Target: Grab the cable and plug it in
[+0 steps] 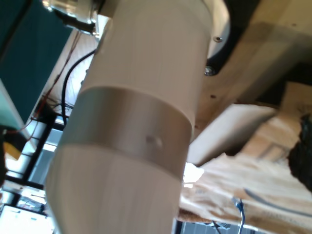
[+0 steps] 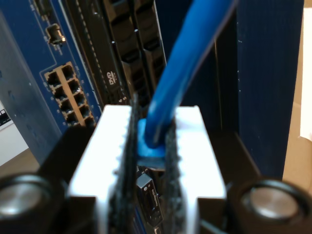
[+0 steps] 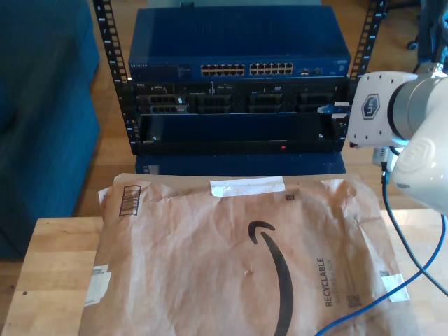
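Observation:
The blue cable [image 2: 183, 68] runs up and away from my second gripper [image 2: 153, 111], whose white fingers [image 2: 114, 146] with black pads are shut on its blue-booted plug end [image 2: 147, 146]. This gripper [image 3: 334, 110] sits at the exterior view's right, against the right end of the rack's black server row [image 3: 238, 101]. From there the cable [image 3: 413, 260] trails down over the brown paper toward the near edge. A row of network ports [image 2: 70, 95] on the blue switch [image 3: 238, 42] lies just beyond the held plug. A short stretch of the cable [image 1: 240, 208] also shows in the first wrist view.
A large brown paper mailer [image 3: 238, 259] covers the wooden table [image 3: 49, 273] before the rack. A thick white arm link [image 1: 126, 136] stands close before the first wrist camera; a white arm [image 3: 420, 147] bulks at the exterior view's right. Blue upholstery [image 3: 42, 105] fills that view's left.

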Controlling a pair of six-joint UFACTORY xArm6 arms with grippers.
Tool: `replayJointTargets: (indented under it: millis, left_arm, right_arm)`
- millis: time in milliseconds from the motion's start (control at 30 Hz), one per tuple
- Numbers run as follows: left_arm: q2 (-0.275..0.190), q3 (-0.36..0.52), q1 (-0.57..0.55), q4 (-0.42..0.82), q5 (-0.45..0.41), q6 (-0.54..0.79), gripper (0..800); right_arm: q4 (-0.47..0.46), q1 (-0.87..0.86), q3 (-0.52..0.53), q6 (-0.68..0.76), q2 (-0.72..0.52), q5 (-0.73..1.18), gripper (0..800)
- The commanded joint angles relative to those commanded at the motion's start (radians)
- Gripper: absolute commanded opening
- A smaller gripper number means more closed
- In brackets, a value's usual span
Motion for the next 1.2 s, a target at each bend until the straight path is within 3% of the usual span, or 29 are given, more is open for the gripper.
replayJointTargets:
  millis: [167, 300, 367, 467, 533, 700, 933, 1067, 1200]
  left_arm:
    - [-0.02, 0.072, 0.005, 0.032, -0.069, 0.018, 799]
    - [-0.031, 0.091, 0.081, 0.034, -0.077, 0.08, 799]
    - [-0.043, 0.133, 0.104, 0.034, -0.13, 0.089, 799]
    - [-0.14, 0.216, 0.109, 0.035, -0.255, 0.098, 799]
    - [-0.173, 0.253, 0.11, 0.04, -0.302, 0.098, 799]
    - [-0.178, 0.259, 0.135, 0.038, -0.322, 0.126, 799]
    - [-0.176, 0.265, 0.201, 0.032, -0.334, 0.262, 799]
    - [-0.17, 0.338, 0.242, 0.031, -0.459, 0.304, 800]
    - [-0.166, 0.354, 0.256, 0.032, -0.496, 0.31, 800]
  right_arm:
    - [0.0, 0.0, 0.002, 0.0, 0.0, 0.0, 2]
    - [0.002, 0.0, 0.011, 0.002, 0.0, 0.0, 2]
    - [0.003, 0.0, 0.012, 0.002, 0.0, 0.0, 2]
    - [0.005, -0.003, 0.014, 0.002, 0.0, 0.0, 2]
    - [0.005, -0.003, 0.015, 0.002, 0.0, 0.0, 2]
    - [0.008, -0.005, 0.026, 0.003, 0.0, -0.002, 2]
    - [0.014, -0.005, 0.043, 0.003, 0.0, -0.031, 1]
    - [0.015, -0.003, 0.037, 0.026, 0.014, -0.031, 1]
    - [0.014, -0.003, 0.037, 0.032, 0.02, -0.041, 2]
